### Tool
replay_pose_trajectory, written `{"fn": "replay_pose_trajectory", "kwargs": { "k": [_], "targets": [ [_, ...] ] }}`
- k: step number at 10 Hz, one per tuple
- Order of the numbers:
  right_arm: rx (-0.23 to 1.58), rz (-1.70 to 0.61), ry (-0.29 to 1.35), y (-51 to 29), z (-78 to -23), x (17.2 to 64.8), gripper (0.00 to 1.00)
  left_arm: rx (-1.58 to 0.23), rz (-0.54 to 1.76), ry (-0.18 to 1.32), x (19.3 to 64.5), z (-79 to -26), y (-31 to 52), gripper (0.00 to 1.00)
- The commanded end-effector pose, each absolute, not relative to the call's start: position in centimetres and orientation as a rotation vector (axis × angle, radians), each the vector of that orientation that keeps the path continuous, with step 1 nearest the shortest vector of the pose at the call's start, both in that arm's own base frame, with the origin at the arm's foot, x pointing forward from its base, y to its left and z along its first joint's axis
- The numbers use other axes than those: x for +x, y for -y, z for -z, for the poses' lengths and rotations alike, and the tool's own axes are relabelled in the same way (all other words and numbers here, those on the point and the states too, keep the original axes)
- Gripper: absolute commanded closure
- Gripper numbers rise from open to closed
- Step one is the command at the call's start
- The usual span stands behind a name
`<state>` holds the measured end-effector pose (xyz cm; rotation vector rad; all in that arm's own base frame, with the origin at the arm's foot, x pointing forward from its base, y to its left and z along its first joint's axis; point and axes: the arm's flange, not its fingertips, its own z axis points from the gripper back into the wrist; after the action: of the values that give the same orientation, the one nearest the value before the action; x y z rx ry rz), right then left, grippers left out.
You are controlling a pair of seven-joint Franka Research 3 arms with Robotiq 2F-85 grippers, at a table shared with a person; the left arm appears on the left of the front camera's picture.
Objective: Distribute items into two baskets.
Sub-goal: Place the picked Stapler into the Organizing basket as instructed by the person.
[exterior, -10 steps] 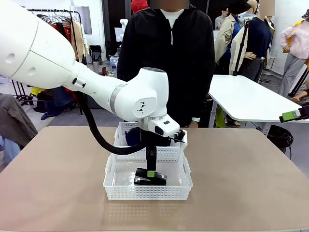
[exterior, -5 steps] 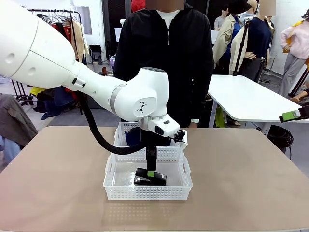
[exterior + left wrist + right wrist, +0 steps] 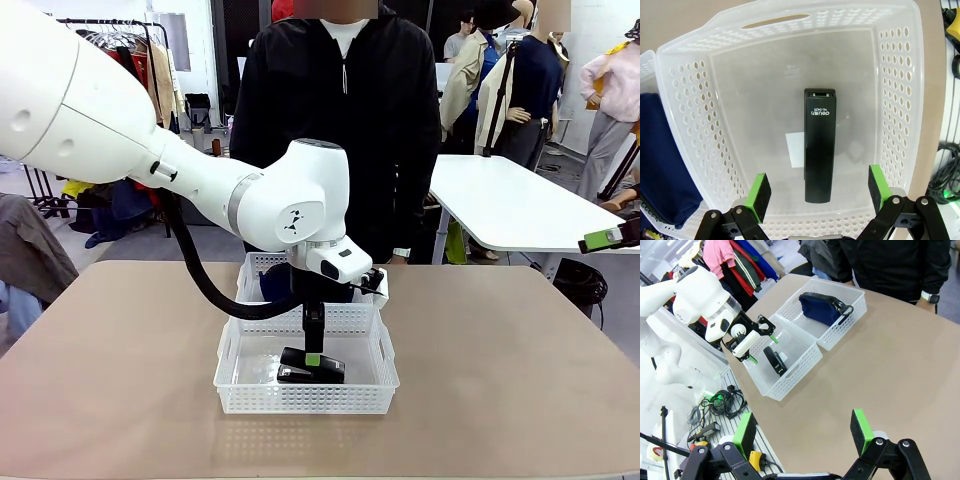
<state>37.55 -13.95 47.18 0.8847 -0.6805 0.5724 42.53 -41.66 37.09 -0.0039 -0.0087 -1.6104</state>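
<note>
The black stapler (image 3: 820,145) lies flat on the bottom of the near white basket (image 3: 900,100). My left gripper (image 3: 818,187) hangs open just above it, its green pads (image 3: 760,190) wide apart on either side of the stapler's near end and not touching it. From the front, the left gripper (image 3: 313,356) points straight down into the near basket (image 3: 305,398) over the stapler (image 3: 310,368). The navy pouch (image 3: 821,307) lies in the far basket (image 3: 852,315). My right gripper (image 3: 802,432) is open and holds nothing, high beside the table's right side.
A person in a black jacket (image 3: 345,110) stands at the far edge, right behind the far basket (image 3: 258,266). Bare tan tabletop (image 3: 500,370) spreads left and right of the baskets. The right gripper (image 3: 612,237) shows at the picture's right edge. Cables (image 3: 722,402) lie on the grooved metal bench at the table's edge.
</note>
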Motion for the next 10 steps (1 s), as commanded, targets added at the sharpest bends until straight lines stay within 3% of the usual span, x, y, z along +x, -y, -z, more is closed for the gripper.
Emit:
{"fn": "replay_pose_trajectory", "kwargs": {
  "k": [1, 10],
  "targets": [
    [0.882, -0.571, 0.678, 13.9, -47.4, 37.5, 0.0, 0.001, 1.611, 0.016, 42.3, -37.3, 41.5, 0.0],
    [0.882, -0.571, 0.678, 13.9, -47.4, 37.5, 0.0, -0.061, 1.563, 0.032, 43.3, -38.2, 39.8, 0.0]
  ]
}}
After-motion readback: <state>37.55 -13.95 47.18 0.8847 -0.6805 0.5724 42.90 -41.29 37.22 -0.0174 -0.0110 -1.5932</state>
